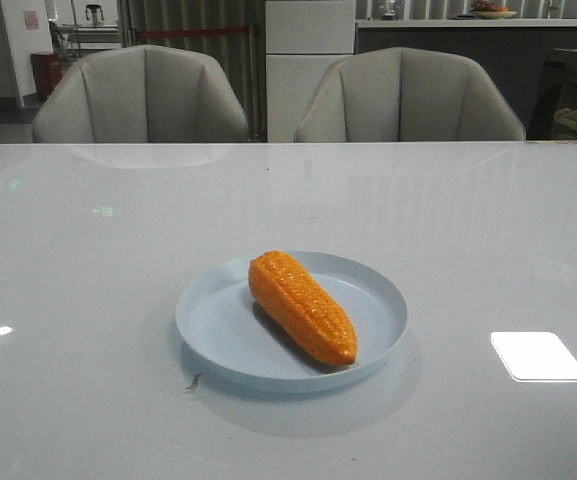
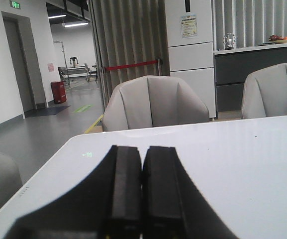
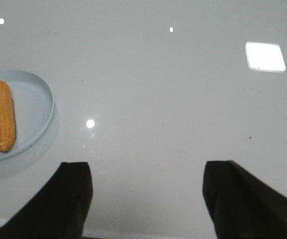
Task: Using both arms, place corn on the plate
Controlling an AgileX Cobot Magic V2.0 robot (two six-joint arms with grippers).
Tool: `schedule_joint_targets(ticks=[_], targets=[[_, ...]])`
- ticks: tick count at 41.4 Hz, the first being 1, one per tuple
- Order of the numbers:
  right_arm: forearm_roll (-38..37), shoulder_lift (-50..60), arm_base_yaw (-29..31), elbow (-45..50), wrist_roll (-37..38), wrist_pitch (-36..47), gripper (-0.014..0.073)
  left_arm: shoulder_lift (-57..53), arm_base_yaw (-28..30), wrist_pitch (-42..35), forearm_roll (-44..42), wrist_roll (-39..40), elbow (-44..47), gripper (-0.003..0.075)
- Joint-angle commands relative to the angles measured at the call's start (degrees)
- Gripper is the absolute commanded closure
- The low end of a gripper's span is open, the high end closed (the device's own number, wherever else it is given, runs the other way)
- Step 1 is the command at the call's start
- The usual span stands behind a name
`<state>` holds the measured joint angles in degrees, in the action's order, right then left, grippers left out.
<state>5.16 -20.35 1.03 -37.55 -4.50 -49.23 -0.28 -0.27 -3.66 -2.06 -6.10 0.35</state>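
— From the front, where's the corn (image 1: 302,306)?
— Lying slantwise inside the plate (image 1: 380,285) on the table (image 1: 88,260), no arm near it, so I'd say it's delivered.
— And the left wrist view?
— The left gripper (image 2: 142,191) has its jaws pressed together on nothing, facing a chair (image 2: 154,103).
— Right wrist?
— The right gripper (image 3: 148,199) gapes wide, empty, beside the plate; it is moving.

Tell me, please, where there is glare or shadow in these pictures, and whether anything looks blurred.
Front view: a bright rectangular glare patch on the table; the corn casts a soft shadow on the plate.
Right wrist view: the same patch and small light spots; the open jaws are dark and blurred.
Left wrist view: the closed jaws are underexposed, the background sharp.
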Motion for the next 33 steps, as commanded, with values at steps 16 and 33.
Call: schedule_joint_targets(ticks=[16, 33], targets=[[1.0, 20.6, -1.6, 9.5, 0.0, 20.9, 0.0539, -1.0, -0.5, -4.5, 0.3, 0.5, 2.1, 0.0624], [7.7, 22.3, -1.6, 28.2, 0.0, 45.5, 0.0538, -1.0, -0.5, -4.5, 0.3, 0.5, 2.1, 0.0624]])
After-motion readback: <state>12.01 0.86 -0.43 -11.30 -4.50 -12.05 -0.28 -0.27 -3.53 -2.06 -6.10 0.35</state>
